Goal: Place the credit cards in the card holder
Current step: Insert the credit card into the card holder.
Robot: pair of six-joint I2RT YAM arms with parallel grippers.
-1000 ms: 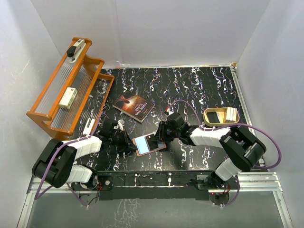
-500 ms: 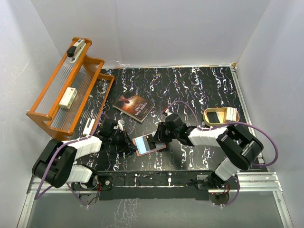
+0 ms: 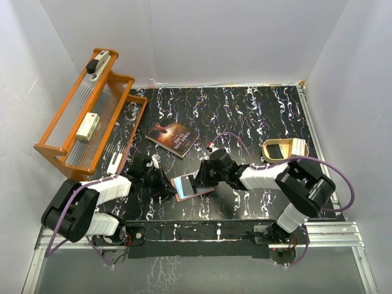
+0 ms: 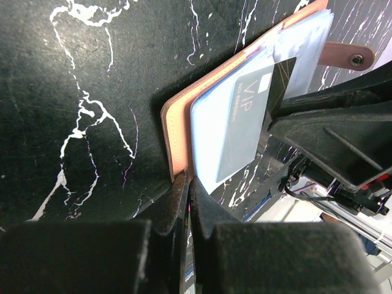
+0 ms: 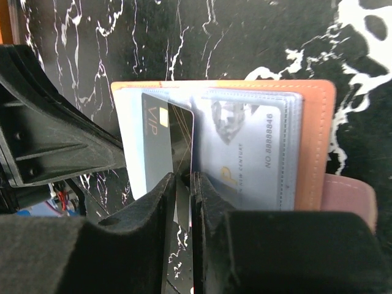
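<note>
1. The holder lies open and flat on the table, near its front edge, between the 2 grippers.
2. The left gripper reaches in low from the left. Its jaws are clenched on the holder's near edge, pinning it down.
3. The right gripper comes in low from the right, over the open holder. Its jaws are part open at the near end of the dark card.
4. The dark card's long axis runs straight out from the right jaws, in line with the fingers. It lies over the half of the holder away from the snap tab, and its far end is close to the holder's far edge.
5. Whether the dark card is inside a clear sleeve or only resting on top cannot be told.
6. A pale card sits in the clear sleeve on the tab side, just beside the dark card.
7. The right arm looks the one to finish seating the dark card, pushing across its long axis. The left arm would steady the holder.
</note>
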